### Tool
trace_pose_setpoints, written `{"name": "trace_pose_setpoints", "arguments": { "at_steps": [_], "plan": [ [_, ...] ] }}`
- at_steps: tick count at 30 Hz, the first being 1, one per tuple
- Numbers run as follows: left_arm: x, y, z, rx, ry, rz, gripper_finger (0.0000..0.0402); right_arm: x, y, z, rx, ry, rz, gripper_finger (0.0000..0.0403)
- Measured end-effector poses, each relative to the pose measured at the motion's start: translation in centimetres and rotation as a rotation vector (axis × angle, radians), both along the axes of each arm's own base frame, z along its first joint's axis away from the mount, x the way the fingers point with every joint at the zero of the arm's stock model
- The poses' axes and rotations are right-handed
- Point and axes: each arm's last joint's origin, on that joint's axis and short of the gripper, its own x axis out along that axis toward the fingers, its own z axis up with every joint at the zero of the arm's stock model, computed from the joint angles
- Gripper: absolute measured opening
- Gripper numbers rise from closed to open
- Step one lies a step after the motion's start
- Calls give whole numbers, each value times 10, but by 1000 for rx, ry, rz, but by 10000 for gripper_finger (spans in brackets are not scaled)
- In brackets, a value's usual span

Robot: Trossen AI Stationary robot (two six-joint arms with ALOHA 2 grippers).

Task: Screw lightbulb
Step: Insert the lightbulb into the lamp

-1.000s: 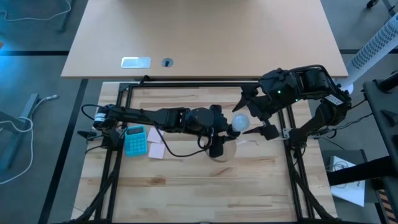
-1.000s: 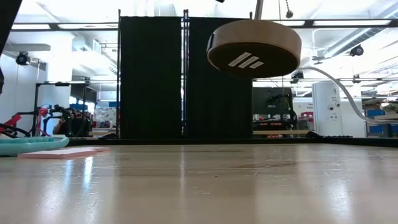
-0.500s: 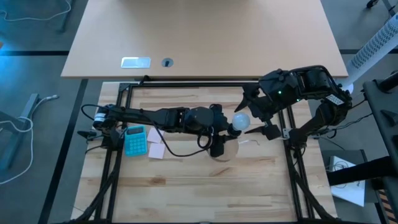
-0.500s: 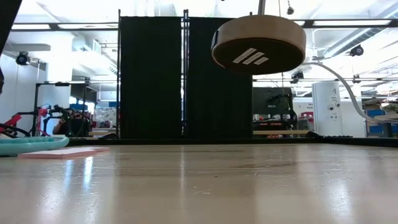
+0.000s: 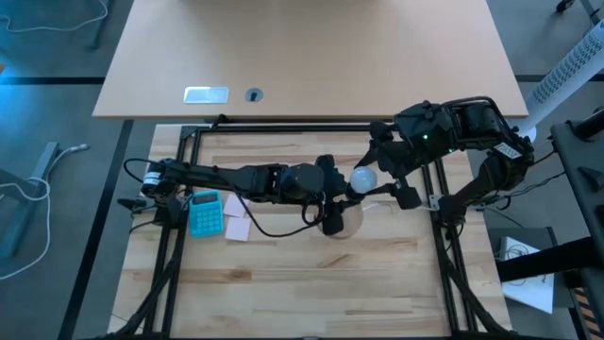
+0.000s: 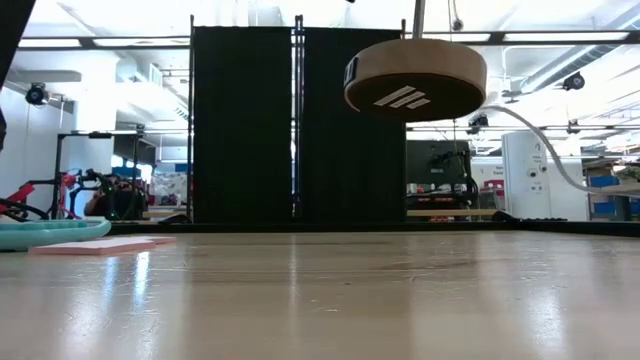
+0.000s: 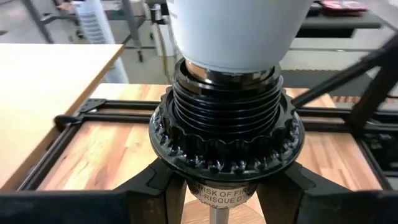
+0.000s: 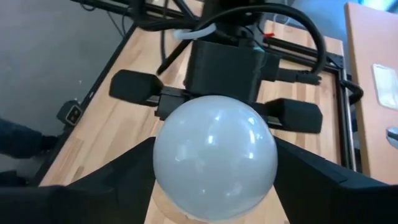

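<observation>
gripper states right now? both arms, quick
Left gripper: shut on the black ribbed socket with its round wooden base, held off the table.
Right gripper: fingers around the small white lightbulb; firm grip cannot be told.

The lightbulb [image 8: 214, 155] looks like smooth, glossy white glass; its socket [image 7: 227, 134] is ribbed shiny black plastic; the bench [image 5: 283, 283] is pale, lightly glossy wood.

Two dark jointed arms [image 5: 236, 177] — black cabling, green light on right arm [image 5: 453, 132]
</observation>
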Motion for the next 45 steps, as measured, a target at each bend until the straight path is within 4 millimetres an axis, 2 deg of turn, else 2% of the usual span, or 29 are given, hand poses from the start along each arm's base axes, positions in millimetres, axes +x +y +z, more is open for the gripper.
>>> {"name": "trace_pose_setpoints", "arguments": {
  "at_steps": [8, 13, 21, 34, 39, 45],
  "plan": [
    [-1, 6, 0, 33, -2, 155, 144, 2, -4, -1, -44, 9, -166, 265],
    [-1, 16, 2, 59, -27, 270, 144, 7, -9, -2, -30, -10, -372, 265],
    [-1, 24, 4, 103, -50, 390, 144, 12, -16, -2, 91, -62, -692, 273],
    [-2, 29, 7, 311, -16, 555, 143, 29, -22, -7, 327, -176, -1067, 280],
    [-1, 34, 9, 307, -39, 573, 143, 35, -22, -10, 449, -178, -1134, 296],
    [-2, 37, 14, 303, -63, 585, 143, 35, -23, -13, 466, -154, -1153, 336]
  ]
}}
